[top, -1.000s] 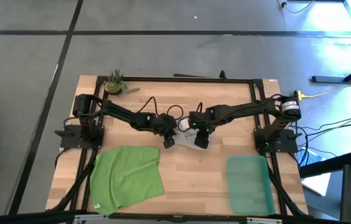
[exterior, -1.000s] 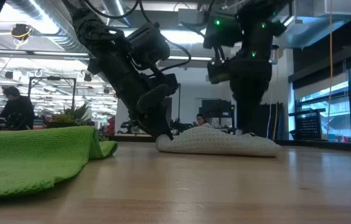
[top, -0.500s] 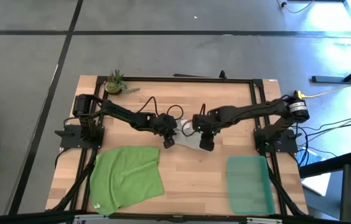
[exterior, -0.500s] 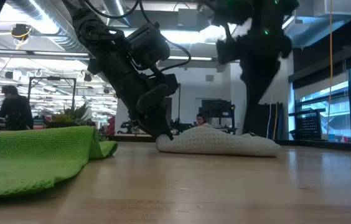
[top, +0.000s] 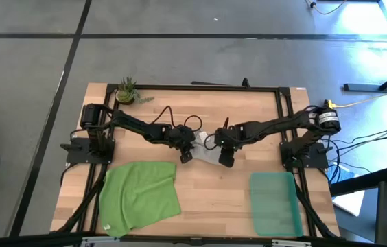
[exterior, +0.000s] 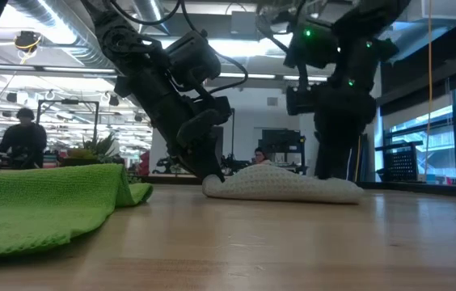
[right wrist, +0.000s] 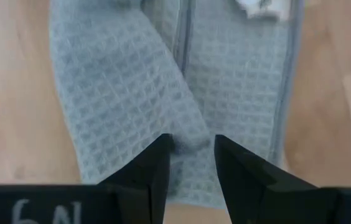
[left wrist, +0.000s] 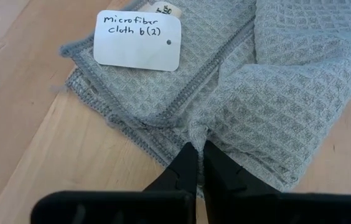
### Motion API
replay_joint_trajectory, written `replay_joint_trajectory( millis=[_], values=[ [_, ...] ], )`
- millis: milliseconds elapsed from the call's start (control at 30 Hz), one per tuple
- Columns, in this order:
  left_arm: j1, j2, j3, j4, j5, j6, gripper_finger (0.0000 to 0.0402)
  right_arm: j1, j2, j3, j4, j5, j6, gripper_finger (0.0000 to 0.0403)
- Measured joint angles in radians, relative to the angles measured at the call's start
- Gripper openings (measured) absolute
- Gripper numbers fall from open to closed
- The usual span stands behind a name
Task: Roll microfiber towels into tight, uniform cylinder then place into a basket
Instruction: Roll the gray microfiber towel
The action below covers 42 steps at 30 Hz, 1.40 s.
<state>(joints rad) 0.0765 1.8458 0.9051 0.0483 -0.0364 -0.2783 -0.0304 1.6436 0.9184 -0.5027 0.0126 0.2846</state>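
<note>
Both grippers work the half-folded grey towel at mid-surface: left gripper clenched on its edge, right gripper parted astride a fold. Green towel flat, basket empty.

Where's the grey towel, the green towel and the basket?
grey towel (left wrist: pixel 287 81): left wrist view, its waffle-textured folded top.
green towel (top: pixel 141 194): high view, middle of the cloth.
basket (top: pixel 274 203): high view, its bare floor.

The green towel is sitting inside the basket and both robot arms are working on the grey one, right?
Not quite. The green towel lies flat on the table, left of the basket, which holds nothing, as the high view shows. Both arms are indeed at the grey towel.
</note>
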Motion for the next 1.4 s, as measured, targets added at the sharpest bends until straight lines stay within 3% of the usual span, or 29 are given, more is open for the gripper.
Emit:
replay_joint_trajectory(
  millis=[100, 233, 467, 633, 700, 967, 1100, 1233, 1400],
  values=[
    [0.0, 0.0, 0.0, 0.0, 0.001, 0.0, 0.0002, -0.022, 0.0, -0.022, 0.01, -0.062, -0.001, 0.0127],
    [0.0, 0.0, 0.0, 0.002, 0.002, 0.001, 0.0003, -0.037, 0.0, -0.05, 0.06, -0.069, -0.028, 0.0127],
    [0.0, 0.0, 0.0, 0.004, 0.003, 0.001, 0.0003, -0.051, 0.0, -0.074, 0.152, -0.203, -0.057, 0.0115],
    [0.0, 0.0, 0.0, 0.005, 0.004, 0.003, 0.0003, -0.051, 0.0, -0.072, 0.143, -0.207, -0.007, 0.003],
    [0.0, -0.008, -0.001, -0.001, 0.009, 0.003, 0.0003, -0.051, 0.0, -0.071, 0.141, -0.208, 0.003, 0.0013],
    [-0.001, -0.037, 0.012, -0.021, 0.01, 0.009, 0.0003, -0.026, -0.084, -0.07, 0.083, -0.221, 0.127, 0.0007],
    [-0.005, -0.037, 0.06, -0.057, 0.01, 0.062, 0.0003, -0.019, -0.139, -0.069, -0.031, -0.217, 0.213, 0.0008],
    [0.0, -0.039, 0.1, -0.091, 0.01, 0.102, 0.0003, -0.011, -0.151, -0.069, -0.172, -0.19, 0.273, 0.0006],
    [0.02, -0.04, 0.114, -0.117, 0.01, 0.105, 0.0003, 0.007, -0.151, -0.072, -0.188, -0.125, 0.292, 0.0007]
  ],
)
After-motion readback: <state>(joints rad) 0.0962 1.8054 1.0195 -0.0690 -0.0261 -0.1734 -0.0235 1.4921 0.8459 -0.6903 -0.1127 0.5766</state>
